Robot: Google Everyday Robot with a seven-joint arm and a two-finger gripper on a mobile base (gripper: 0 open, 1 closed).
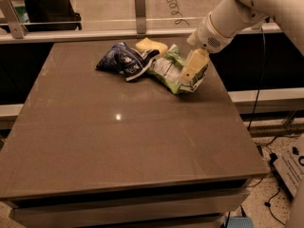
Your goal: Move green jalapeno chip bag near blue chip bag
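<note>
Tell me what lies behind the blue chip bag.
A pale yellow packet lies behind the blue chip bag; its near part is covered. The gripper is at the right end of the green jalapeno chip bag.

Free room around the bag: blocked on three sides, open in front.
The gripper (192, 75) sits at the right end of the green jalapeno chip bag (167, 70), and its white arm (228, 18) slants up and to the right from there. The blue chip bag (121, 61) touches the green bag's left side, and a pale yellow packet (151, 45) lies just behind it. In front of the green bag, the brown table (118, 146) top is bare to its near edge.
</note>
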